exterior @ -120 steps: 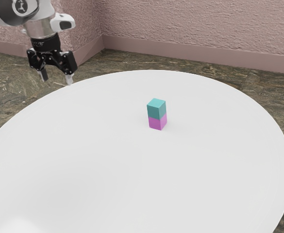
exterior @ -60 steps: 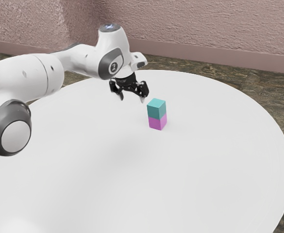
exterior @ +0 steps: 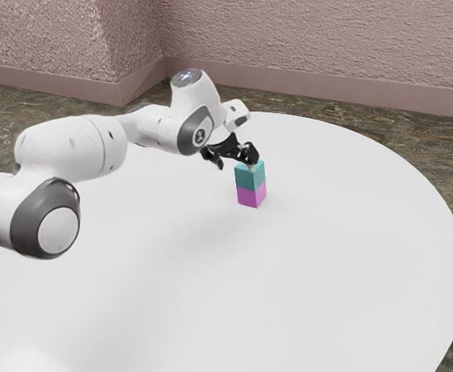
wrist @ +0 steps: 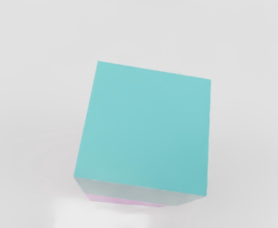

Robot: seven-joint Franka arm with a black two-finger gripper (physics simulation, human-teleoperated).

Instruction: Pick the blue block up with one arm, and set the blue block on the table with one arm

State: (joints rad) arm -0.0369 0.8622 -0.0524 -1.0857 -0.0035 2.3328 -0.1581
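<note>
Blue block (exterior: 246, 178) sits atop 1 purple block (exterior: 249, 197) on the table (exterior: 327, 271); 2 fingers apart, the gripper (exterior: 235, 165) hangs near both.

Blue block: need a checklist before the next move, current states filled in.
1. Gripper open: ok, fingertips apart.
2. Blue block top bare for the approach: ok.
3. Stack square, blue block seated on the pink block: ok, upright and roughly flush.
4. Fingers on opposite sides of the blue block: cannot tell, one fingertip overlaps its top in the exterior view, depth unclear.
5. Blue block on the table itself: not ok, pink block is under it.
</note>
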